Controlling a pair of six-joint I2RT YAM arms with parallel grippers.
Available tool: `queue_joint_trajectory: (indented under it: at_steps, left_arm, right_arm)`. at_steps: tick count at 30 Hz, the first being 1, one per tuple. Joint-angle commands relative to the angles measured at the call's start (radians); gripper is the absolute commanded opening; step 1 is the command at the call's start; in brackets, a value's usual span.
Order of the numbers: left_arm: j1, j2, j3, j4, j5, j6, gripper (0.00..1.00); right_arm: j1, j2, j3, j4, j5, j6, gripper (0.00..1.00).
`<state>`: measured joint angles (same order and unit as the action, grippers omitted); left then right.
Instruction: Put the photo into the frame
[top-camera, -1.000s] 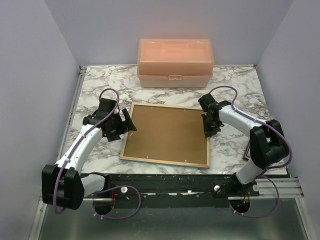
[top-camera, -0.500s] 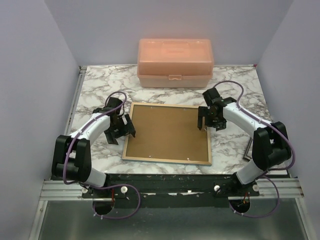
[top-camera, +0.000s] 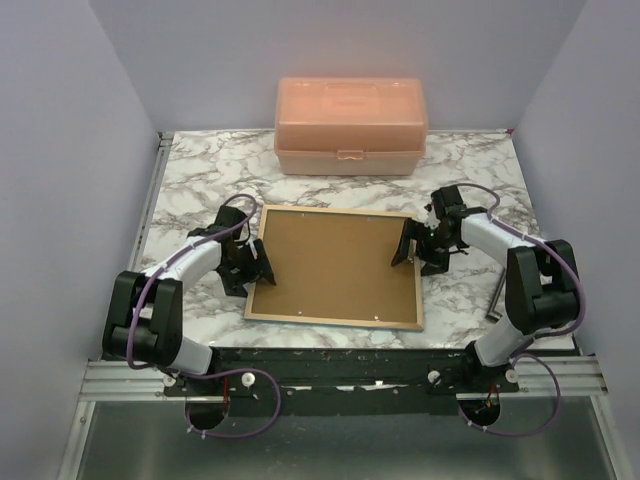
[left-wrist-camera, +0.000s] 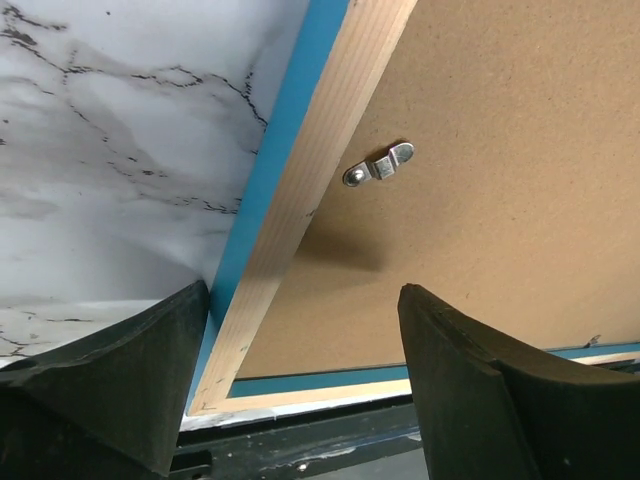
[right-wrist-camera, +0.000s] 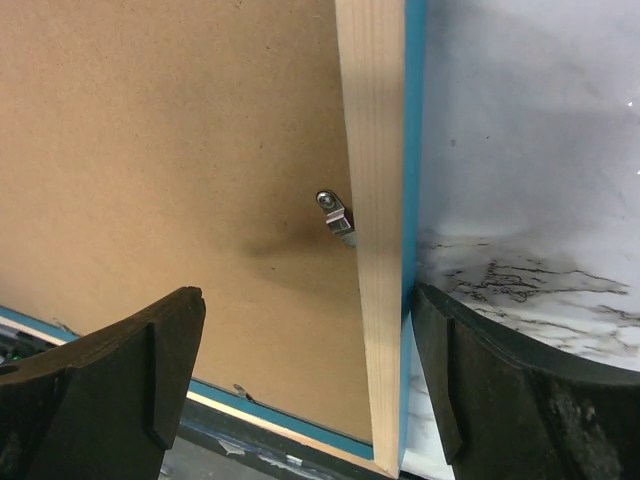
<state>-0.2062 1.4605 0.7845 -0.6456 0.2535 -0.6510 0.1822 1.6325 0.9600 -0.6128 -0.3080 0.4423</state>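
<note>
1. The large rectangular picture frame (top-camera: 330, 321) lies flat, back up, in the middle of the white-and-grey marbled table (top-camera: 200, 175), between the two arms. Its narrow rim shows light wood on top and bright blue down its outer side.
2. A stiff brown backing board (top-camera: 335, 265) fills the frame's opening.
3. The left gripper (top-camera: 255, 272) sits low over the frame's left edge. Its two black fingers (left-wrist-camera: 110, 385) are spread wide and straddle the rim, one over the marble outside and one over the brown board. Nothing is pinched between them. The outer finger is just beside the blue side of the frame; whether it touches I cannot tell.
4. A small silver metal turn clip (left-wrist-camera: 378, 166) sits on the board right by the wooden rim, ahead of the left fingers.
5. The right gripper (top-camera: 412, 255) sits at the frame's right edge, its jaws also spread wide and straddling the rim, holding nothing.
6. A second silver clip (right-wrist-camera: 335, 215) shows beside the right rim in the right wrist view.
7. A peach translucent plastic box (top-camera: 350, 125) with a closed lid stands at the table's far edge, well apart from the frame.
</note>
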Motion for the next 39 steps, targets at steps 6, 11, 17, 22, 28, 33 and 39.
queue_joint_trajectory:
  at_steps: [6, 11, 17, 22, 28, 33, 39]
  left_arm:
    - [-0.064, -0.146, -0.111, -0.038, 0.063, -0.007, 0.72]
    - [-0.117, -0.249, -0.165, -0.074, 0.061, -0.062, 0.72]
    - [-0.140, -0.322, -0.168, -0.113, 0.012, -0.088, 0.83]
    - [-0.136, -0.314, -0.071, -0.166, -0.054, -0.059, 0.90]
    - [-0.128, -0.268, -0.010, -0.172, -0.063, -0.037, 0.90]
    - [-0.117, -0.246, 0.006, -0.177, -0.075, -0.024, 0.90]
    - [-0.089, -0.213, 0.016, -0.193, -0.134, -0.008, 0.90]
  right_arm:
    - [0.013, -0.027, -0.113, 0.019, -0.269, -0.018, 0.91]
    - [0.038, -0.116, -0.211, 0.004, -0.283, 0.023, 0.97]
    - [0.040, -0.188, -0.235, -0.034, -0.190, 0.042, 1.00]
    - [0.039, -0.175, -0.113, -0.077, -0.053, 0.050, 1.00]
    - [0.040, -0.085, 0.013, -0.131, 0.088, -0.012, 1.00]
    - [0.041, -0.043, 0.034, -0.153, 0.173, -0.045, 1.00]
    - [0.043, -0.012, 0.042, -0.157, 0.254, -0.059, 0.97]
